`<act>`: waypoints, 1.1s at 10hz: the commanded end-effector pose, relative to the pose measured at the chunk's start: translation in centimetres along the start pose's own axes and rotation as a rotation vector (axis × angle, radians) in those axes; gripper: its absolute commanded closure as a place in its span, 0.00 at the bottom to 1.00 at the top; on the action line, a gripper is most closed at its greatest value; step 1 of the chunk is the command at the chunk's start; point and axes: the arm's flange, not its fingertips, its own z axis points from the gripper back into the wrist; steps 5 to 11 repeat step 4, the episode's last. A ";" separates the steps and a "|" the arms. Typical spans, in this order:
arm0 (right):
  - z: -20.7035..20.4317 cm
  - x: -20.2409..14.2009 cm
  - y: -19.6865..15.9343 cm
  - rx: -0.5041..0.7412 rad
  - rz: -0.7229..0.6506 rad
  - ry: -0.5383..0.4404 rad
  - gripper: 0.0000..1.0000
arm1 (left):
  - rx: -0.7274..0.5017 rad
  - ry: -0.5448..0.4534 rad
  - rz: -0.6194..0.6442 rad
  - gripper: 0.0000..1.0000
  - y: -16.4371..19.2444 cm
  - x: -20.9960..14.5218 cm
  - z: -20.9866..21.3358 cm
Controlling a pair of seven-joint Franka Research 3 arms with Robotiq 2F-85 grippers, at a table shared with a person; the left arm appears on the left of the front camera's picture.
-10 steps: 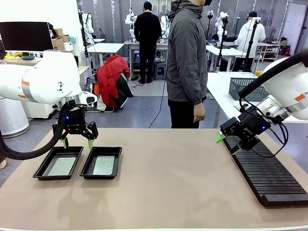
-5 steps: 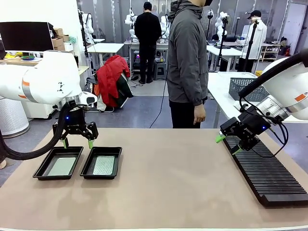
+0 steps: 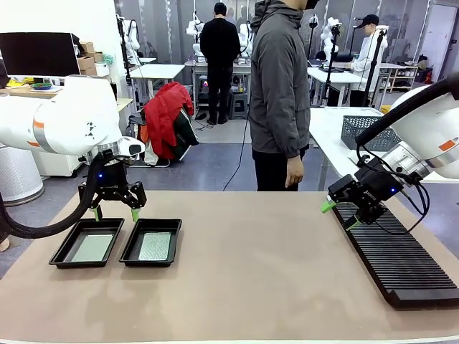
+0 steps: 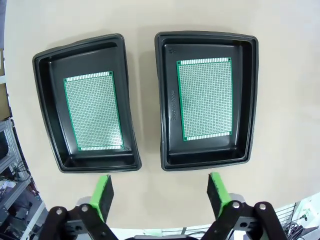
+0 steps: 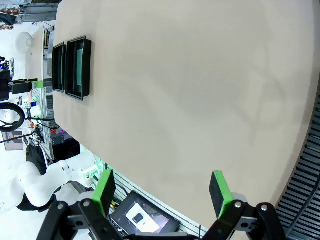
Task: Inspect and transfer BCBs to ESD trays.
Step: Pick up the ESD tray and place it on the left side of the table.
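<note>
Left gripper (image 3: pixel 115 213): your jaws are spread wide, empty, hovering above both ESD trays (image 3: pixel 62 257).
BCBs (image 4: pixel 94 110): one lies flat in each tray just beyond your fingertips, so the transfer looks done.
Right gripper (image 3: pixel 340 215): apart, nothing held, over the far end of the slotted rack (image 3: pixel 401 261), which looks bare.

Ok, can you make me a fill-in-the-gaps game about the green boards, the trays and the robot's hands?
1. Each black tray holds ____ green board.
2. The left gripper hangs above the trays with its jaws ____.
3. The right gripper hovers over the far end of the long black ____.
4. The two trays sit ____ by side on the table.

Missing words: one; open; rack; side
</note>
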 end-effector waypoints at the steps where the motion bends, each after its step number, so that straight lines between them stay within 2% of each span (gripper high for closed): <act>1: -0.1 -0.1 0.2 -0.002 -0.015 -0.008 0.00 | -0.001 -0.007 0.001 0.00 0.0 0.0 0.0; 11: -0.1 -0.1 0.2 -0.002 -0.015 -0.008 0.00 | -0.001 -0.007 0.001 0.00 0.0 0.0 0.0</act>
